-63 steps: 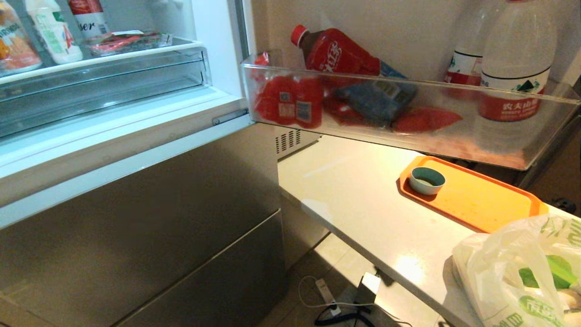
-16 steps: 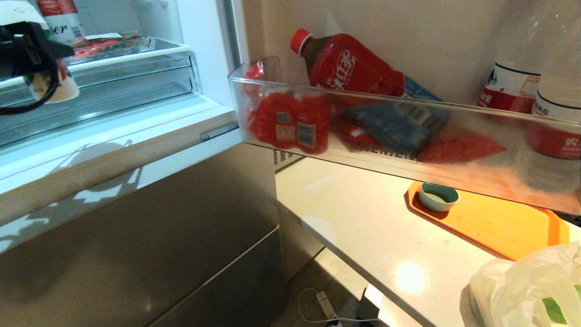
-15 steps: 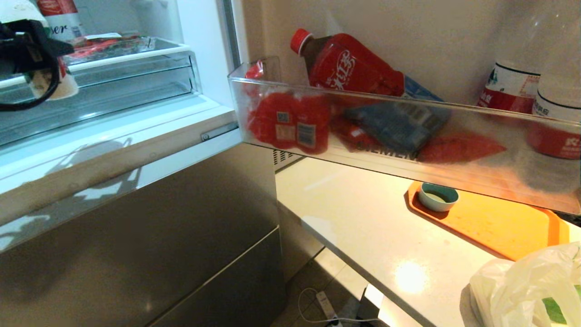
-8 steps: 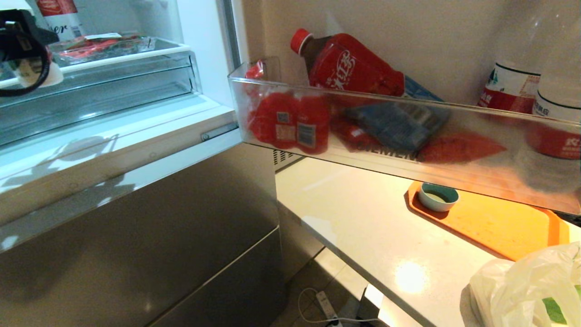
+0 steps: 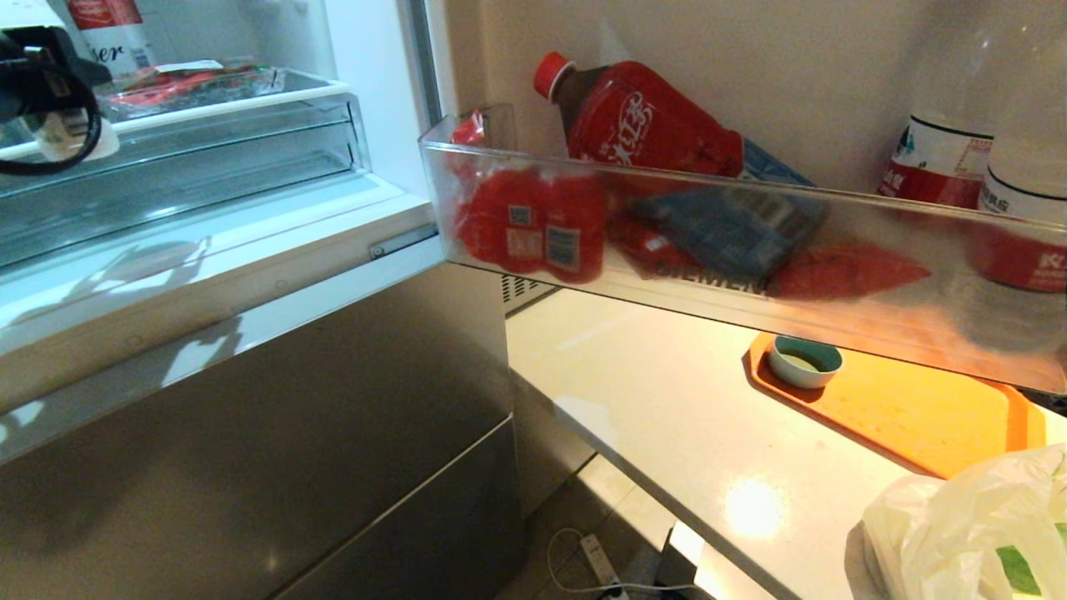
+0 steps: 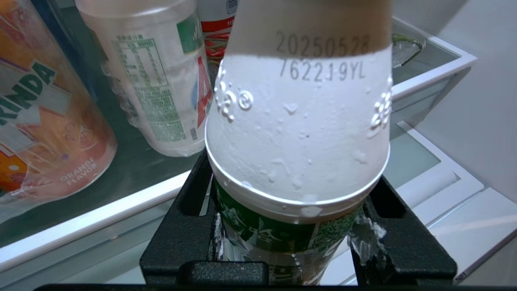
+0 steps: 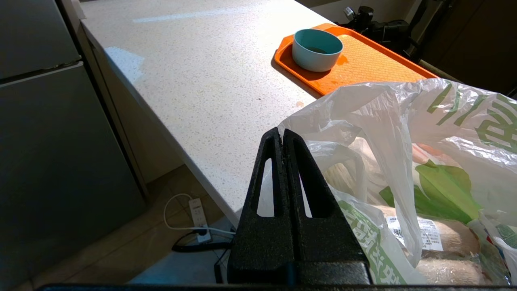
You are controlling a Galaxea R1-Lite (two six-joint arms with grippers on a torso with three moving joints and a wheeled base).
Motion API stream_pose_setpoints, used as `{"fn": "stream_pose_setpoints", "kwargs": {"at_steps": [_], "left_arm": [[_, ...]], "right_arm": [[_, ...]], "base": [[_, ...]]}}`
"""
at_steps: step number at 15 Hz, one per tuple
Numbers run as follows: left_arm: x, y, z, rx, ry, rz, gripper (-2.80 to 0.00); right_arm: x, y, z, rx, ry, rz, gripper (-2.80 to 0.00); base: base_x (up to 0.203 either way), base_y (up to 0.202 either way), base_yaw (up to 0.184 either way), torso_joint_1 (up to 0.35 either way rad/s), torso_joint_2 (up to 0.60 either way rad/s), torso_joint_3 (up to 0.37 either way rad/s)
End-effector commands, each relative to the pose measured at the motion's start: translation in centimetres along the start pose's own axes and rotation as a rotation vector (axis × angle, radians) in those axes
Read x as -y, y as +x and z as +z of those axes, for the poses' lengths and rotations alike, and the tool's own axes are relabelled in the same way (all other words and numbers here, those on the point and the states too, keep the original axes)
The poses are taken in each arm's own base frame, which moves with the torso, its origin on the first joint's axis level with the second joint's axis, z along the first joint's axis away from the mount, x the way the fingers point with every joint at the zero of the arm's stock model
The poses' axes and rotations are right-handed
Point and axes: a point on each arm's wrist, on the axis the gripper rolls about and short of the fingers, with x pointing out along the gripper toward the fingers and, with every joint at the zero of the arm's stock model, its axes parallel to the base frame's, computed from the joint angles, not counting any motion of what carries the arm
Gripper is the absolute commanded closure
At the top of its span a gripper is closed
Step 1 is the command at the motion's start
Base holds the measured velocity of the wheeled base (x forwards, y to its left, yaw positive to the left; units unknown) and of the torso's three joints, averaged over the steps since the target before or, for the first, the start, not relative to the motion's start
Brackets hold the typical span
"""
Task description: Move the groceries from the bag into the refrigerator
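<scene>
Up in the upper left of the head view, the black left gripper (image 5: pixel 50 92) is at the open grey-steel refrigerator (image 5: pixel 250 400), its fingers clamped on either side of a white plastic bottle with a green label (image 6: pixel 297 137). In the left wrist view, the green band sits down between the black fingers (image 6: pixel 190 226) and the pale, droplet-speckled upper part with its printed date code rises above them, so the bottle's long axis runs roughly upright, across the fingers. Just beyond it stand an orange soda bottle (image 6: pixel 44 121) and a white bottle with green print on the glass shelf. The black right gripper (image 7: pixel 284 194), fingers pressed together on nothing, hangs beside the crinkly white plastic bag with green print (image 7: pixel 404 169) on the pale speckled counter (image 7: pixel 210 81).
</scene>
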Motion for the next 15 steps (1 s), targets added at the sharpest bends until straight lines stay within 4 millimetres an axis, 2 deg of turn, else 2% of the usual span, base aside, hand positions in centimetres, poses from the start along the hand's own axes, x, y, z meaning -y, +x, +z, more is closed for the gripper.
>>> {"fn": "stream_pose_setpoints", "kwargs": {"at_steps": [1, 6, 15], "left_arm": [[-0.3, 0.5, 0.1, 0.004, -0.001, 0.015, 0.0], [-1.0, 1.3, 0.5, 0.022, -0.003, 0.041, 0.0], [-1.0, 2.2, 0.8, 0.063, -0.021, 0.05, 0.0]], "right_arm": [[0.0, 0.0, 0.0, 0.0, -0.001, 0.0, 0.0], [0.0, 0.0, 0.0, 0.0, -0.001, 0.001, 0.0], [0.0, 0.0, 0.0, 0.0, -0.001, 0.0, 0.0]], "base": [[0.0, 0.0, 0.0, 0.0, 0.0, 0.0], [0.0, 0.0, 0.0, 0.0, 0.0, 0.0], [0.0, 0.0, 0.0, 0.0, 0.0, 0.0]]}}
